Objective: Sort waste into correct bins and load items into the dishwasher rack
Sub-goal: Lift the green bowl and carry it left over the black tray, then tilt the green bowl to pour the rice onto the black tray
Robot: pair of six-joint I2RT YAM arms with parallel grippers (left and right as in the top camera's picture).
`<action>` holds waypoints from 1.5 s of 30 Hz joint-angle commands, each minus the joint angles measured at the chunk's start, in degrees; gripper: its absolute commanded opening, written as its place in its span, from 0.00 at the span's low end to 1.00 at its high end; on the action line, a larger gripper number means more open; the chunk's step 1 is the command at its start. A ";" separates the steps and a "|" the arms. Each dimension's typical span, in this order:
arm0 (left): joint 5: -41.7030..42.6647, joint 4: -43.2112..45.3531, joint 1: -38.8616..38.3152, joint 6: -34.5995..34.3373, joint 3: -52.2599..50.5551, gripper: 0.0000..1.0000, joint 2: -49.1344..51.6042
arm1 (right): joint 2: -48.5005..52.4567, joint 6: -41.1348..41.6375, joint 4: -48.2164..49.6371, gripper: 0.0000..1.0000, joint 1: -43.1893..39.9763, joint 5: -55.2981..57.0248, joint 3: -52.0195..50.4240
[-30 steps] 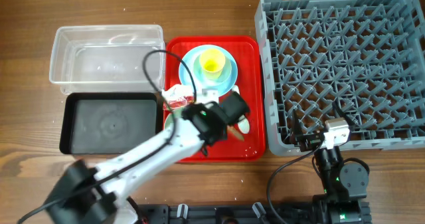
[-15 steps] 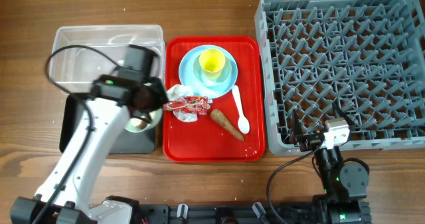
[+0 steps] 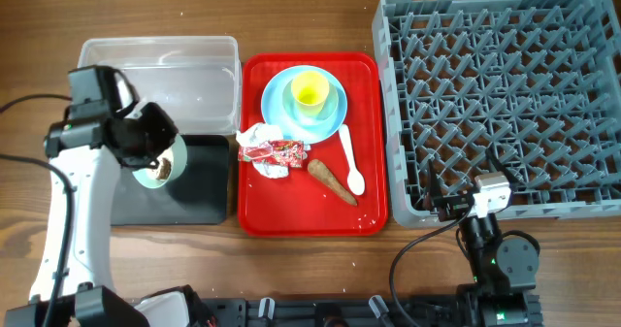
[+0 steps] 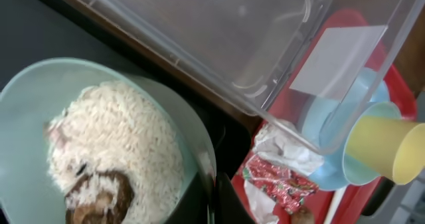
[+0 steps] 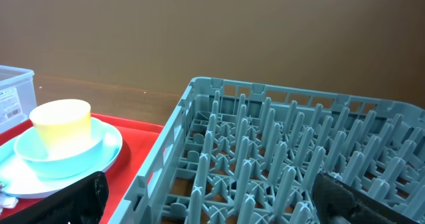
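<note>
One pale green bowl (image 4: 26, 117), heaped with whitish rice (image 4: 126, 137) and a brown scrap (image 4: 99, 201), hangs at nine o'clock in the overhead view. It is above the nine-o'clock end of the black tub (image 3: 199, 186), with its rim pinched between the fingers of the left gripper (image 3: 155, 152). The clear tub (image 3: 160, 75) lies just beyond, at ten o'clock. At the twelve of the central red tray (image 3: 367, 209), the yellow cup (image 3: 309, 90) stands in the small blue bowl (image 3: 330, 104) on the blue plate (image 3: 274, 104). Crumpled tissue (image 3: 254, 136) and a snack wrapper (image 3: 281, 152) lie at the tray's nine, the sausage piece (image 3: 332, 179) and white spoon (image 3: 349, 160) toward five. The grey rack (image 3: 505, 94) fills three o'clock. The right gripper (image 5: 212, 207), fingers wide apart, sits at four o'clock by the rack's near wall.
</note>
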 commanded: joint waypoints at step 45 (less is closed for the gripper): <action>55.49 5.42 33.53 16.90 -13.33 0.04 -0.92 | -0.63 -0.50 0.17 1.00 -0.17 -0.74 -0.07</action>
